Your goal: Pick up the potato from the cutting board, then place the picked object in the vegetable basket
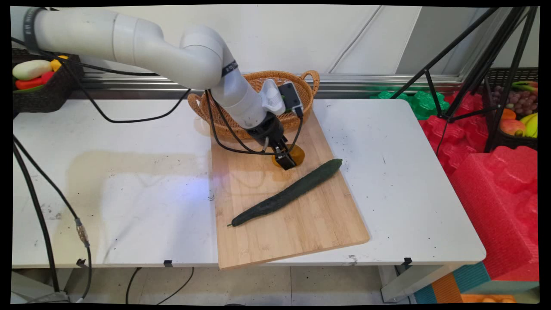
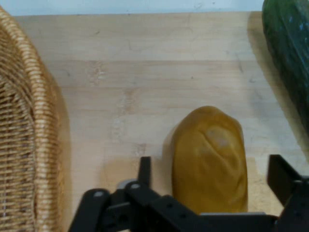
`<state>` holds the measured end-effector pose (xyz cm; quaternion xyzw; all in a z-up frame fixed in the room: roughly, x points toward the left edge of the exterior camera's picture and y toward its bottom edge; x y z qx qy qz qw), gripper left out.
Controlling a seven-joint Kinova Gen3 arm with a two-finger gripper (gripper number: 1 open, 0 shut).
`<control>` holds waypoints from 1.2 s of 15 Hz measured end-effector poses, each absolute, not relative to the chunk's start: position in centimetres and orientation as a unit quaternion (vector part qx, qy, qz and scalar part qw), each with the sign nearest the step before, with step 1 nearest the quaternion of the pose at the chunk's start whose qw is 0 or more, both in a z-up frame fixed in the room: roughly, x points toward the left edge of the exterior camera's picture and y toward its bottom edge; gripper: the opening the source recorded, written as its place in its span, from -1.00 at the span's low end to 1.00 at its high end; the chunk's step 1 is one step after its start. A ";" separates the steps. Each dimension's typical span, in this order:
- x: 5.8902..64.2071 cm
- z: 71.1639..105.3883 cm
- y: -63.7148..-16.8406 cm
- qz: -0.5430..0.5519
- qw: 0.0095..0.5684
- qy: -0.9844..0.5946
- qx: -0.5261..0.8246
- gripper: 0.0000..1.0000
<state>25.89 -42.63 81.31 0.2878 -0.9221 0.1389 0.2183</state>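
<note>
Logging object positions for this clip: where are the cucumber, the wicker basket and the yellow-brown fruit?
cucumber (image 1: 287,193): main view, mid-length.
wicker basket (image 1: 311,76): main view, right handle.
yellow-brown fruit (image 2: 210,157): hand view, centre of its top.

**Robot lab, staged with kitchen props**

A lab setting is indicated: a scuffed white table (image 1: 387,172) is flanked by a black tripod (image 1: 469,73), red foam padding (image 1: 495,193) and crates of toy fruit (image 1: 518,103). Loose cables (image 1: 38,206) are seen hanging down.

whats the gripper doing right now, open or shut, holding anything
gripper: open, fingers either side of the brown-yellow fruit on the cutting board, not clamped on it.
</note>
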 end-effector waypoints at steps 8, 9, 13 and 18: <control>25.5 82.0 -42.8 0.143 0.223 -0.922 0.283 -1.00; 25.6 82.5 -42.5 0.146 0.227 -0.921 0.282 -1.00; 26.1 85.2 -41.2 0.160 0.253 -0.911 0.283 -1.00; 29.3 90.9 -38.5 0.200 0.304 -0.882 0.301 -1.00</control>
